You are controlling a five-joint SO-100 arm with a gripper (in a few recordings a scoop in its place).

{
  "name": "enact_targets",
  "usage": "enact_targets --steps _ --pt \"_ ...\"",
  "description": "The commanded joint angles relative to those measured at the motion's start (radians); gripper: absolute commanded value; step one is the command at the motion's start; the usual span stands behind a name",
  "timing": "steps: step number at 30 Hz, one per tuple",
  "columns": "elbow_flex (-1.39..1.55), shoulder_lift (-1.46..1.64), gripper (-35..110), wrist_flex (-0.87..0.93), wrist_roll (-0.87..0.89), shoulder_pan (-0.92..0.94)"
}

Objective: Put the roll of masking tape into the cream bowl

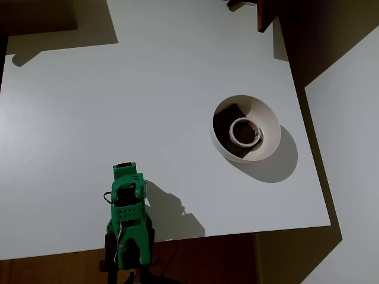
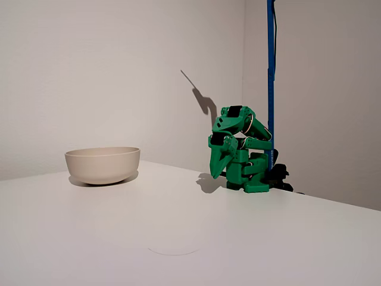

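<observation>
The cream bowl (image 1: 269, 118) stands on the right part of the white table in the overhead view, with a dark square patch at its bottom. The roll of masking tape (image 1: 233, 132) lies flat inside the bowl on that patch. In the fixed view the bowl (image 2: 102, 164) is at the left, and its wall hides the tape. The green arm (image 1: 127, 213) is folded up at the table's near edge, far from the bowl. My gripper (image 2: 216, 171) points down at the table with its fingers together and nothing in them.
The white table (image 1: 118, 106) stretches wide between arm and bowl. Its right edge runs close behind the bowl. A blue pole (image 2: 271, 83) rises behind the arm's base. A dark object (image 1: 263, 15) sits at the table's far edge.
</observation>
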Motion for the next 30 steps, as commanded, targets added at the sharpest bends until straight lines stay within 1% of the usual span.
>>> enact_targets --steps 1,18,30 --pt "-0.012 0.006 -1 0.012 0.0 -0.014" --pt "-0.012 0.006 -8 0.012 0.0 -0.014" --pt "-0.012 0.006 -8 0.012 0.0 -0.014"
